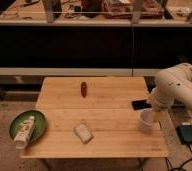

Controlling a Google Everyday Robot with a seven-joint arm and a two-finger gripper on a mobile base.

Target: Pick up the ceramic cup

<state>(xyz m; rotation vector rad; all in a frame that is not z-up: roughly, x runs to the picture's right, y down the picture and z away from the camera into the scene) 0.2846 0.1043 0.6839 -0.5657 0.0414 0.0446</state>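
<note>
The robot's gripper, its hold impossible to tell, reaches the small white ceramic cup just beneath it on the wooden bench; gripping and lifting likely follow.

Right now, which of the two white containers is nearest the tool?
The ceramic cup, upright at the table's edge, just below the tool. The white bottle lies on the green plate at the table's opposite end, far away.
</note>
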